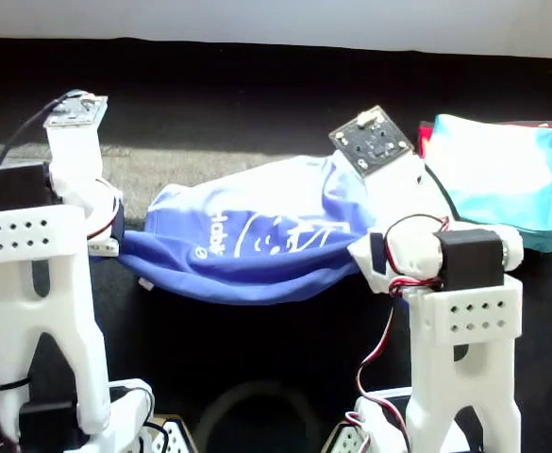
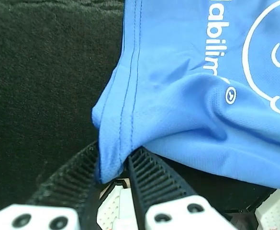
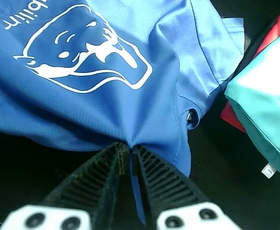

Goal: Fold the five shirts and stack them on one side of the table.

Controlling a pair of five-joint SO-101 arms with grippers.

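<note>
Blue shirt (image 1: 257, 236): position for the log? (K.)

Middle of the surface (image 1: 257, 94), drawn out sideways between the left arm (image 1: 40, 255) and the right arm (image 1: 469, 302). White printed outline and lettering face up. The near edge sags at mid-span; cannot tell whether it touches the cloth beneath. (M.)

Left claw (image 2: 115, 160)? (K.)

Jaws nearly together. A stitched hem corner of the blue shirt is pinched between the ribbed black pads (image 2: 151, 175). It grips the shirt's end on the left arm's side. (M.)

Right claw (image 3: 130, 148)? (K.)

Jaws almost closed, with a gathered fold of blue fabric caught at their tips, close to the printed animal outline. It grips the opposite end of the shirt. (M.)

Other garments? (K.)

A teal shirt (image 1: 502, 179), folded, lies on the right arm's side of the surface, just beside the blue shirt's end. A red shirt (image 3: 234, 116) shows as an edge under it. A small white tag sits at the teal shirt's border. (M.)

Surface and room? (K.)

The surface is covered in black, fuzzy cloth. A paler grey strip (image 1: 162, 168) runs across it behind the blue shirt, from the left arm toward the middle. Beyond the far edge is a white band (image 1: 351, 19) of the room; cannot tell what it is. (M.)
</note>
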